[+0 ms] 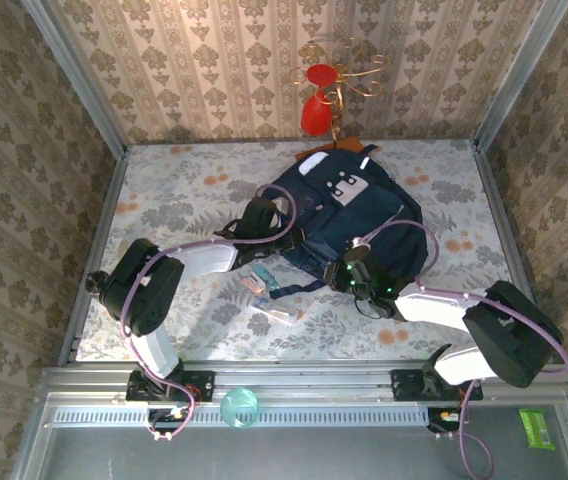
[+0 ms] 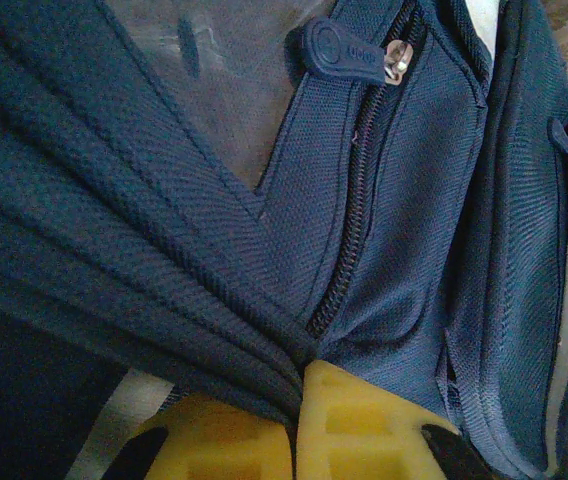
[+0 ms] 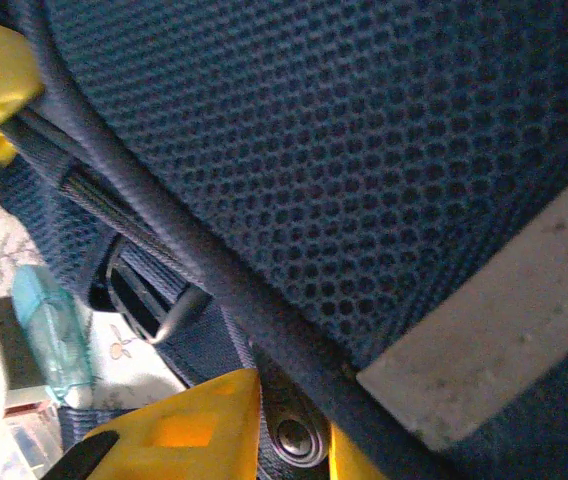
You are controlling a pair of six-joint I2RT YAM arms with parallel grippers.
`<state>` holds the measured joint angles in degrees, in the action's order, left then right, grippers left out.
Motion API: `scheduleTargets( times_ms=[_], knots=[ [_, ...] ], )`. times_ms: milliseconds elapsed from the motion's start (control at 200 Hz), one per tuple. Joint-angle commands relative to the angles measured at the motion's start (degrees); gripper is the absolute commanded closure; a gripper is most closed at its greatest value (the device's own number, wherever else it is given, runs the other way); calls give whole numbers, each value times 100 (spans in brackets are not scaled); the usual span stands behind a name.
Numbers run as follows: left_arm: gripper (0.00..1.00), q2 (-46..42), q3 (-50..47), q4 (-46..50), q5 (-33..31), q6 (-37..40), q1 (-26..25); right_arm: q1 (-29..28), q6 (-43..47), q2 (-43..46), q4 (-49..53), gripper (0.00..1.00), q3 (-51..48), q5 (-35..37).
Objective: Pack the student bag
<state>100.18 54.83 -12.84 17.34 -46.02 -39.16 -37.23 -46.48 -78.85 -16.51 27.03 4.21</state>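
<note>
Evidently soft and floppy, the student bag (image 1: 349, 215) sags between both claws; the left claw (image 2: 299, 420) is clenched on a fabric fold; whether the right claw (image 1: 357, 273) grips, I cannot tell; seams or straps look like the best hold.

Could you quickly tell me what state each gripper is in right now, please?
Left gripper: jaws closed, pinching a fold of the student bag.
Right gripper: at the bag's mesh padding; cannot be told.

The student bag (image 1: 364, 225) is dark navy with grey-white patches, and honeycomb mesh lies against the right hand (image 1: 362, 283) and its yellow fingers (image 3: 189, 425). The worktop (image 1: 184, 190) has a pale floral print with orange blooms.
</note>
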Motion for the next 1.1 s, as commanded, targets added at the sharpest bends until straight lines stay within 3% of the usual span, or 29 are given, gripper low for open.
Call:
scheduleTargets(
  times_ms=[0, 660, 930, 1095],
  knots=[
    [100, 72, 124, 136, 173, 172, -121, 28, 95, 223, -678, 76, -65, 325],
    [100, 73, 111, 137, 164, 177, -151, 49, -160, -589, -440, 73, 294, 317],
    [100, 78, 80, 126, 107, 198, -144, 56, -72, -242, -144, 90, 261, 530],
    [100, 82, 98, 186, -63, 292, -85, 58, -97, 292, 792, 100, 264, 688]
  ],
)
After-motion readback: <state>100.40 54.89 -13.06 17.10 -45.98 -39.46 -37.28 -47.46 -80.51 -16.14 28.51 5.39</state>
